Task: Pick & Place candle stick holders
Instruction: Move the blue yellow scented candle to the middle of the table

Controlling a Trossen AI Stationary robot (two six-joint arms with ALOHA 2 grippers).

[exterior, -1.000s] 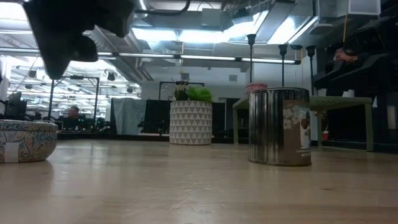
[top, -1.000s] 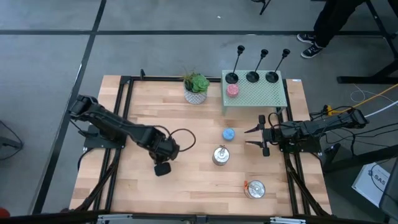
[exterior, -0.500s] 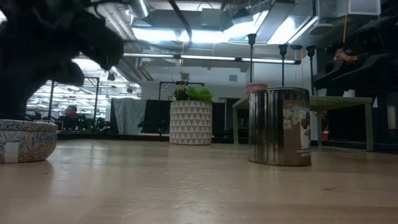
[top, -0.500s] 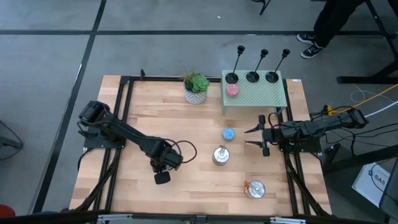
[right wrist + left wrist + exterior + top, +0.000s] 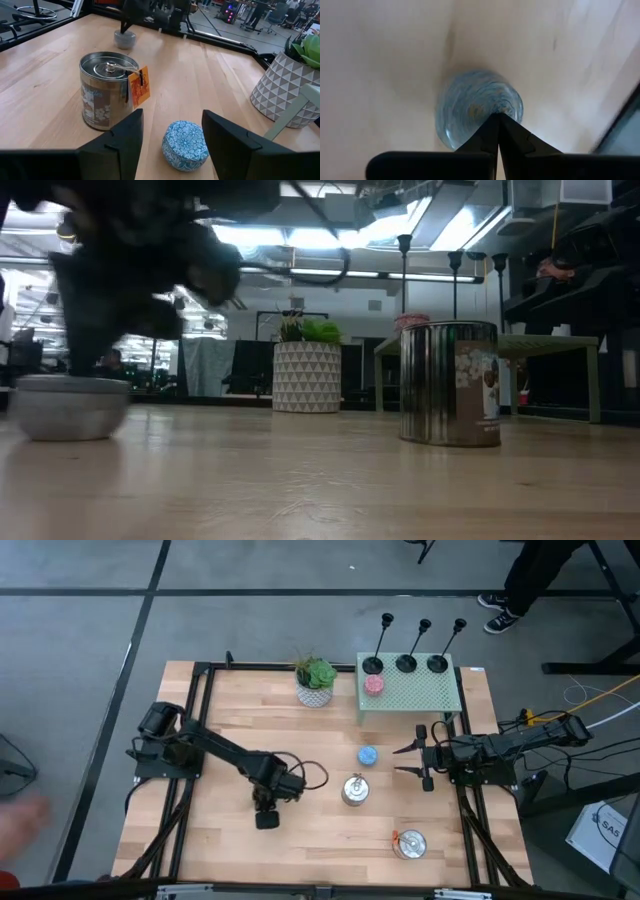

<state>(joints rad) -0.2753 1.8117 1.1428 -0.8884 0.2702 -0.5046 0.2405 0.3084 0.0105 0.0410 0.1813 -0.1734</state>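
Under left hand [image 5: 497,116] (fingers together): round candle [image 5: 479,107], partly hidden.

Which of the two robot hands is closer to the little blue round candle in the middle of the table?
The right. The right gripper sits just beside the blue candle, facing it with fingers apart. The left gripper is farther off, across the table, down over a small light blue, swirl-patterned candle.

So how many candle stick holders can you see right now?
3, all in a row along the far edge of the green stand: left holder, middle holder, right holder. None looks hidden.
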